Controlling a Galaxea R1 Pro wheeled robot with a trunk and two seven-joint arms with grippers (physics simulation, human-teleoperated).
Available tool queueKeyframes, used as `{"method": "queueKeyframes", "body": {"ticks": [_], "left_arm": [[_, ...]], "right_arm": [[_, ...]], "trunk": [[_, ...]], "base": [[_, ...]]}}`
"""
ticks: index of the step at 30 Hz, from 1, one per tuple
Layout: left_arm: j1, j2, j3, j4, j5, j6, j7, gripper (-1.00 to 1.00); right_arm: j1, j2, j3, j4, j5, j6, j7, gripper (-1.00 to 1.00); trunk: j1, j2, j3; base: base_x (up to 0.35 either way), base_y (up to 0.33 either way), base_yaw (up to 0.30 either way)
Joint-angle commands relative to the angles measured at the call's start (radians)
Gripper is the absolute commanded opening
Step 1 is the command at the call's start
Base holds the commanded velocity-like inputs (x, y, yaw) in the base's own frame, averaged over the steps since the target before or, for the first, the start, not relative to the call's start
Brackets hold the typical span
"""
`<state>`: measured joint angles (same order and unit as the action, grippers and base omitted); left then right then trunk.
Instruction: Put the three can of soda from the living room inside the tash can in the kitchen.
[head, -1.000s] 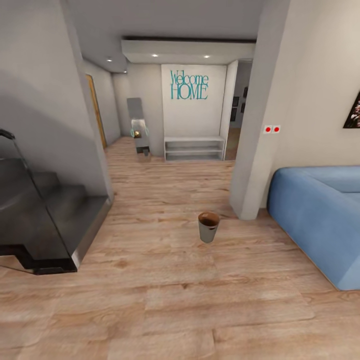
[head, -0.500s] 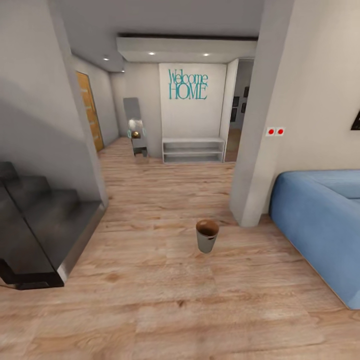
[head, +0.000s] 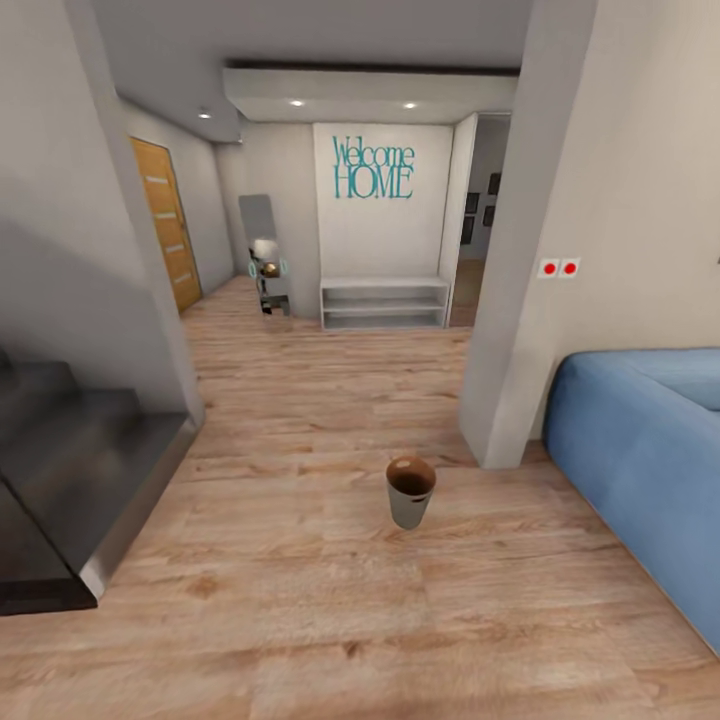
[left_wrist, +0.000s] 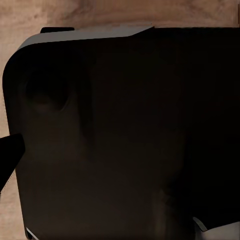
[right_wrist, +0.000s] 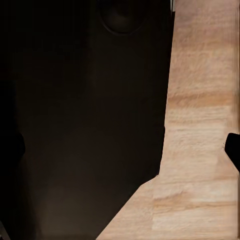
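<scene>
Beyond the tash can (head: 411, 490), teal "Welcome HOME" lettering (head: 373, 168) on white wall.

Left wrist camera is looking straight onto a dark body panel (left_wrist: 125, 135) with a pale grey edge, probably the robot's own base or trunk. A black fingertip (left_wrist: 9, 152) is poking in at the frame edge. Right wrist camera is showing the same sort of dark panel (right_wrist: 80, 120), with one black fingertip (right_wrist: 233, 150) at the border. Jaw opening isn't readable on either side.
</scene>
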<state>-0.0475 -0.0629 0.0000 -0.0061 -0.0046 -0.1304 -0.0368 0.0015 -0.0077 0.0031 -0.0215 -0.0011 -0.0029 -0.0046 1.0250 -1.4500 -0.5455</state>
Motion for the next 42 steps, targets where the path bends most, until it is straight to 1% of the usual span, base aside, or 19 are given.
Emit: {"method": "queueKeyframes", "body": {"ticks": [1,14,36,42], "left_arm": [[0.000,0.000,0.000,0.000,0.000,0.000,0.000,1.00],[0.000,0.000,0.000,0.000,0.001,-0.004,0.000,1.00],[0.000,0.000,0.001,0.000,0.002,-0.008,0.000,1.00],[0.000,0.000,0.002,0.000,0.002,-0.008,0.000,1.00]], "right_arm": [[0.000,0.000,0.000,0.000,0.000,0.000,0.000,1.00],[0.000,0.000,0.000,0.000,0.000,0.000,0.000,1.00],[0.000,0.000,0.000,0.000,0.000,0.000,0.000,1.00],[0.000,0.000,0.000,0.000,0.000,0.000,0.000,1.00]], "trunk": [[0.000,0.000,0.000],[0.000,0.000,0.000],[0.000,0.000,0.000],[0.000,0.000,0.000]], "base": [[0.344,-0.093,0.000],[0.344,-0.067,0.000],[0.343,-0.001,0.000],[0.339,0.068,0.000]]}}
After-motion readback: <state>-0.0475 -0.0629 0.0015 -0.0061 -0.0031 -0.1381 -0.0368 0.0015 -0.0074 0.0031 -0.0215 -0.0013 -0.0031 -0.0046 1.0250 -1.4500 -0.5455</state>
